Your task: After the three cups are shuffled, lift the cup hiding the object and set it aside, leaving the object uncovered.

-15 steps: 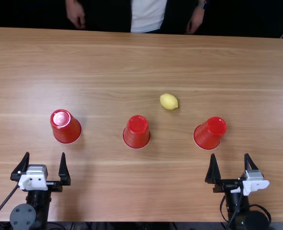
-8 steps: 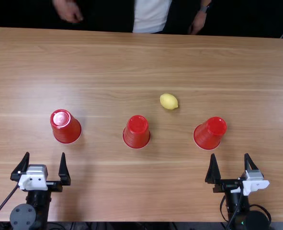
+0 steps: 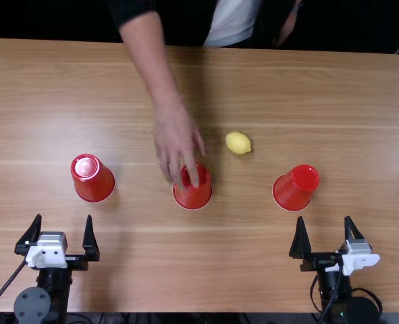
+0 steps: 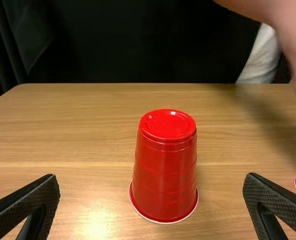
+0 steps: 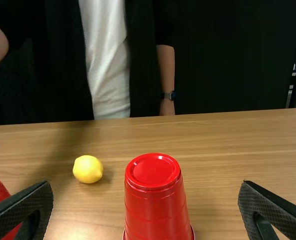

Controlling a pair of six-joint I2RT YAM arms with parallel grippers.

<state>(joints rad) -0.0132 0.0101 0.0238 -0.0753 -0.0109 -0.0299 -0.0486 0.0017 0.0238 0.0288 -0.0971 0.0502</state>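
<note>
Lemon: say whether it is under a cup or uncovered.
Uncovered. The lemon lies bare on the table, beyond the gap between the middle red cup and the right red cup, touching neither.

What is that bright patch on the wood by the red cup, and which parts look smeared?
Left wrist view: lamp glare on the table just in front of the left cup, and a soft shadow under the person's hand. Top view: that hand is blurred over the middle cup, while the lemon is crisp.

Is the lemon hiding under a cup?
No, the lemon lies bare on the table, beside the middle cup.
</note>
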